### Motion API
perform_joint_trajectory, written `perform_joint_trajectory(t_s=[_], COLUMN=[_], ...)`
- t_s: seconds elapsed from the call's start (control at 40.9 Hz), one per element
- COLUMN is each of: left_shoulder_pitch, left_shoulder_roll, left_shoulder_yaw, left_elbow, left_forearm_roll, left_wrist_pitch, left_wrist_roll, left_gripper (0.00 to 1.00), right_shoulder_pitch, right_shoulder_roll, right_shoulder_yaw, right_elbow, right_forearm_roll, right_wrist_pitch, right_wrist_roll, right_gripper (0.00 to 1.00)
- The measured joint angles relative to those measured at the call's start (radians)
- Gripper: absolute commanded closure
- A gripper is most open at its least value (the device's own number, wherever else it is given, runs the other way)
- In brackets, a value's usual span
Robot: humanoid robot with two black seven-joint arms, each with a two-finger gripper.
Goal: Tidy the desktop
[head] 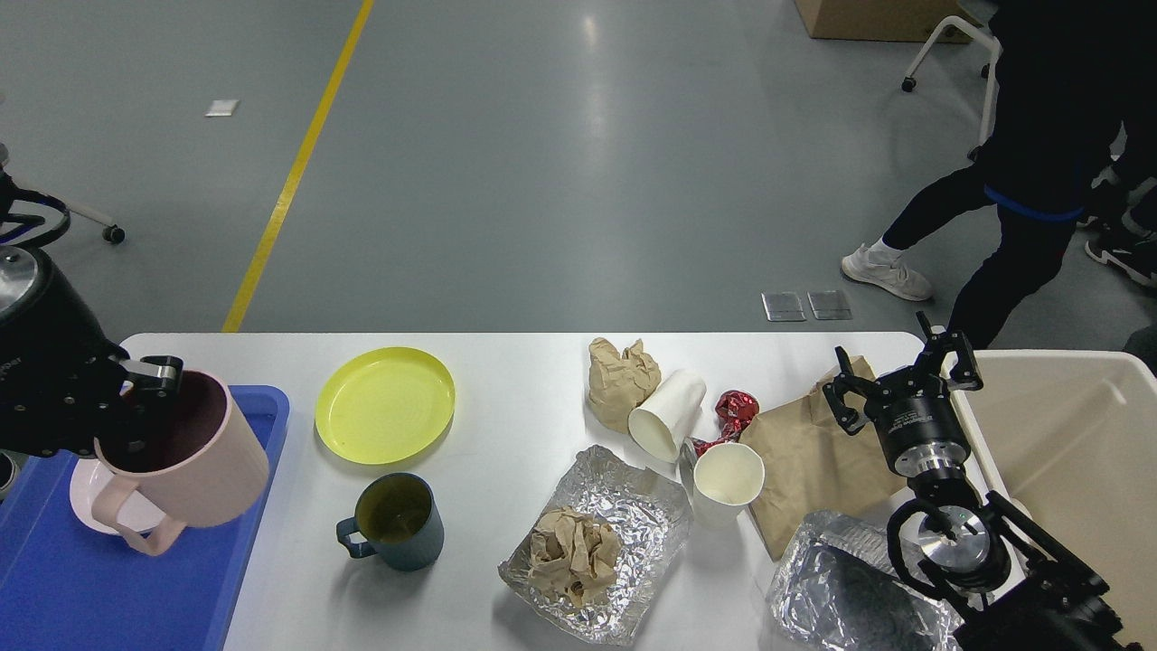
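Across the lower half of the view: desk (pixel 506 371), white, wide, cluttered. At its left edge, blue tray (pixel 108 579) with a pink plate (pixel 90 511) inside. Above the tray, left gripper (pixel 136 411) clamped on the rim of a pink mug (pixel 194 466), one finger inside, one outside, mug tilted and carried clear of the tray floor. Near the right edge, right gripper (pixel 899 375) with jaws spread wide, holding nothing, hovering over a brown bag (pixel 804 461); beige bin (pixel 1067 452) just beyond.

Risks, as judged: rim-only pinch could slip and drop the mug onto the plate; too low a descent could knock the plate.

Count: two mugs (pink, and green mug (pixel 398 520)), two plates (pink, and yellow plate (pixel 384 404)), two paper cups (pixel 728 479), two foil trays (pixel 615 515), two crumpled paper wads (pixel 619 375), one red wrapper (pixel 737 407), one bag.
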Motion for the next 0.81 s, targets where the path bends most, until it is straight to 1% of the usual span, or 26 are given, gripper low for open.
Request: perform_joint_trajectory(t_s=[0.147,0.269,0.415,0.513,0.537,0.635,0.66,0.733,0.806], left_shoulder_pitch=[0.051,0.126,0.283,0.410,0.474,0.633,0.723,0.881,1.068], left_shoulder_roll=[0.151,0.291,0.482,0.608,0.657,0.736,0.756,0.767,0.758], left_shoulder_yaw=[0.032,0.052,0.035,-0.007,-0.044,-0.175,-0.253,-0.393,-0.562], left_elbow=[0.070,0.171,0.363,0.504,0.557,0.654,0.696,0.755,0.814], left_forearm_roll=[0.116,0.207,0.289,0.318,0.334,0.387,0.409,0.430,0.439], left_wrist_pitch=[0.006,0.005,0.002,0.008,0.014,0.041,0.054,0.071,0.085], left_wrist_roll=[-0.015,-0.016,-0.021,-0.039,-0.049,-0.063,-0.066,-0.068,-0.068], left_gripper=[1.00,0.99,0.99,0.98,0.98,0.98,0.98,0.98,0.98], right_shoulder_pitch=[0.000,-0.001,-0.001,-0.001,-0.001,-0.001,-0.001,-0.001,-0.001], right_shoulder_roll=[0.000,0.000,0.000,0.000,0.000,0.000,0.000,0.000,0.000], right_shoulder_yaw=[0.000,0.000,0.000,0.000,0.000,0.000,0.000,0.000,0.000], right_elbow=[0.000,0.000,0.000,0.000,0.000,0.000,0.000,0.000,0.000], right_forearm_roll=[0.000,0.000,0.000,0.000,0.000,0.000,0.000,0.000,0.000], right_wrist_pitch=[0.000,0.000,0.000,0.000,0.000,0.000,0.000,0.000,0.000], right_wrist_roll=[0.000,0.000,0.000,0.000,0.000,0.000,0.000,0.000,0.000], right_gripper=[0.00,0.00,0.00,0.00,0.00,0.00,0.00,0.00,0.00])
